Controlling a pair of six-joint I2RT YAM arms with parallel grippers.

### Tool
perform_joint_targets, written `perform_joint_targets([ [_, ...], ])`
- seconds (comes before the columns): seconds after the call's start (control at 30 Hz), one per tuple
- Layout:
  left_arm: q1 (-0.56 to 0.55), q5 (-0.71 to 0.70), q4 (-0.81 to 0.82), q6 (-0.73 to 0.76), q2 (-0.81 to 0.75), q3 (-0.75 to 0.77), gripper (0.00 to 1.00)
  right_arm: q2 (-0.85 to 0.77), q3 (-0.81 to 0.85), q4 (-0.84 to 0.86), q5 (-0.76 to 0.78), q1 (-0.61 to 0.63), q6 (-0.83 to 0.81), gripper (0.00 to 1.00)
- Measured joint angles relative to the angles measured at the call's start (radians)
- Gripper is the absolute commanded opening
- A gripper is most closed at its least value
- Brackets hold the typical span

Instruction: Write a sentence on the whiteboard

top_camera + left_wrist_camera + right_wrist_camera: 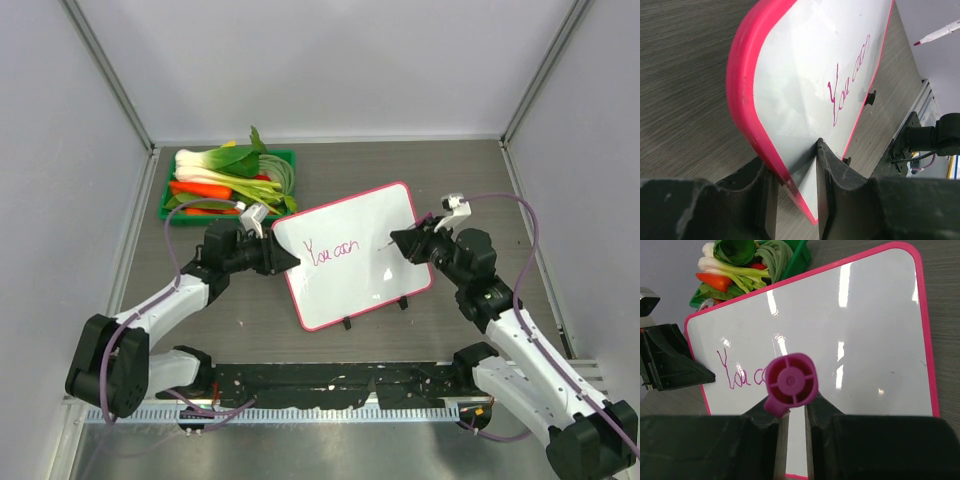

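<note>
The whiteboard (360, 285), glossy white with a pink-red frame, stands tilted on two black feet at the table's middle. Thin pink-purple cursive (333, 252) on it reads "You can". My left gripper (287, 258) is shut on the board's left edge; the left wrist view shows its jaws (795, 165) clamping the frame (740, 85). My right gripper (402, 243) is shut on a pink marker (791, 382), seen end-on over the board (865, 340). The marker tip (937, 35) hangs just off the board, right of the writing.
A green tray (169, 199) of vegetables sits at the back left, just behind the board's top-left corner, also in the right wrist view (802, 255). Grey enclosure walls stand on three sides. A black rail (330, 380) runs along the near edge.
</note>
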Motion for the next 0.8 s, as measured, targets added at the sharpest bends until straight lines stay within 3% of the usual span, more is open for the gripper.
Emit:
perform_joint_targets([
  [0.33, 0.01, 0.037, 0.05, 0.003, 0.045, 0.001, 0.0, 0.167, 0.0, 0.151, 0.005, 0.012, 0.023, 0.01],
  [0.8, 0.01, 0.043, 0.066, 0.003, 0.054, 0.0, 0.0, 0.229, 0.021, 0.254, 0.108, 0.084, 0.014, 0.01],
])
